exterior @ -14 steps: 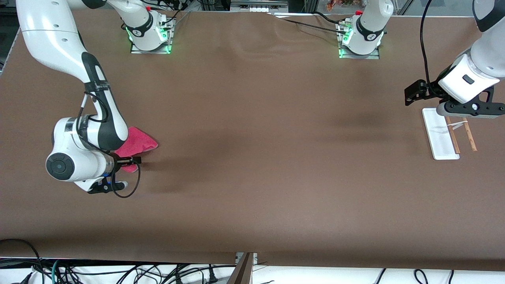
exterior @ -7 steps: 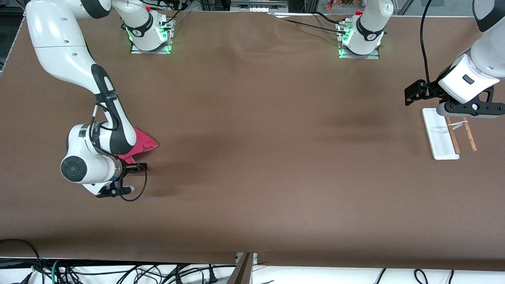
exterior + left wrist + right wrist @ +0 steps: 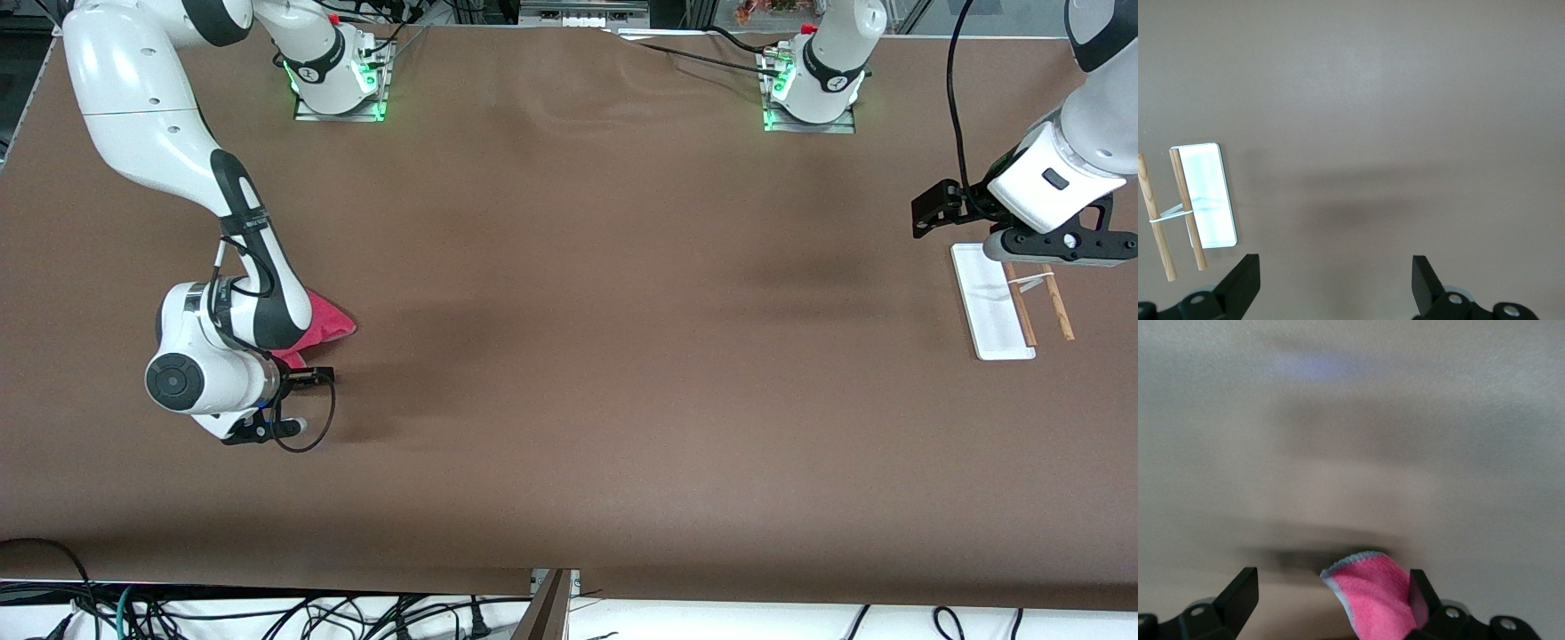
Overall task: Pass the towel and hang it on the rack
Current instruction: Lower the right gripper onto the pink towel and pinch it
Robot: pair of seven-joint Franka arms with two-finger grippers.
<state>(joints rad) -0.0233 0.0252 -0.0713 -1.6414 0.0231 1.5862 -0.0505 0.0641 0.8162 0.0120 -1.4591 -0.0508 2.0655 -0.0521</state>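
Brown cloth covers the table (image 3: 569, 356) you are working over, wide and mostly bare, with both arm bases along its farthest edge from the front camera.

Your right arm reaches down at its own end of the table, and its wrist housing hides most of the towel (image 3: 331, 322) in the front view. Only a pink-red corner shows there, lying flat on the cloth. The right gripper (image 3: 1331, 603) sits low over that towel with its fingers spread wide. In the right wrist view, a fuzzy pink fold with a pale stitched edge lies between the two black fingertips (image 3: 1239, 588), close against one of them. Nothing is pinched yet, as far as you can see.

Your left arm waits at the other end of the table. The left gripper (image 3: 1335, 283) hangs over the rack (image 3: 993, 311), fingers (image 3: 1245, 277) parted and holding nothing.

That rack stands near the table's edge at the left arm's end, well apart from the towel. Its flat white rectangular base rests on the cloth, and two thin brown wooden rods (image 3: 1187, 208) run side by side along it, joined by a white tie (image 3: 1170, 213). The left wrist view shows the rack bare, with no cloth on it.
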